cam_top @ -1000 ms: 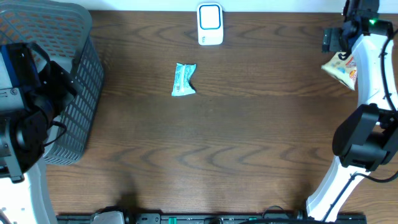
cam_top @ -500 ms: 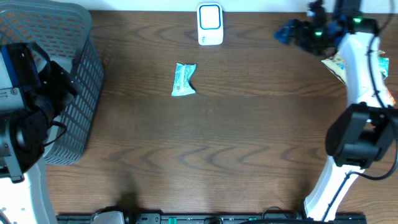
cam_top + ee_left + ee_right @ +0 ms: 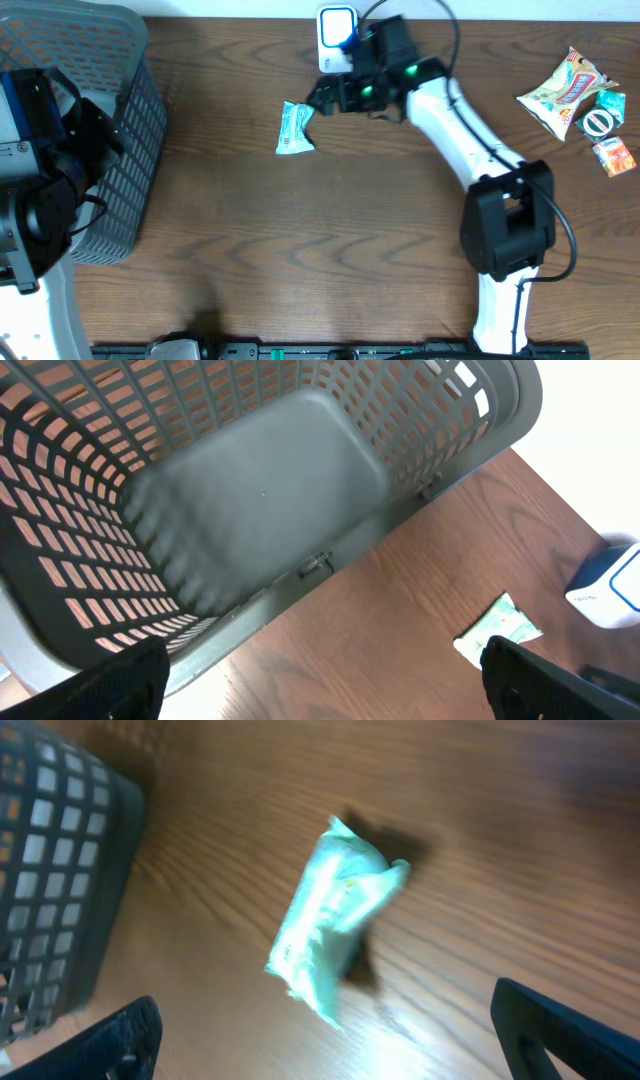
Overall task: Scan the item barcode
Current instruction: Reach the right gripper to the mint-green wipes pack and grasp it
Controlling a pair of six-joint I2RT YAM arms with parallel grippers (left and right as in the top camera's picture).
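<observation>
— Where is the item?
— The teal packet [image 3: 296, 128] lies flat on the table [image 3: 300, 250], toward the far edge and a little left of the middle. It sits near the white scanner [image 3: 338, 40], which stands right at the far edge.

— And the right gripper [image 3: 320, 97]?
— It hangs just beside the packet, on the scanner's side. In the wrist view its dark fingers [image 3: 120, 1035] sit at the two lower corners with the packet between them, further off. The jaws are spread wide and hold nothing.

— Is it touching the packet?
— It looks apart, though the wrist view is blurred.

— What about the left gripper [image 3: 335, 680]?
— It is over the grey basket [image 3: 130, 130] at the left edge, with the jaws wide apart and nothing in them. The basket's floor is bare.

— Anything else on the table?
— A yellow snack bag [image 3: 560, 92] and two small packs [image 3: 606, 140] sit at the far right corner, well apart from the packet
</observation>
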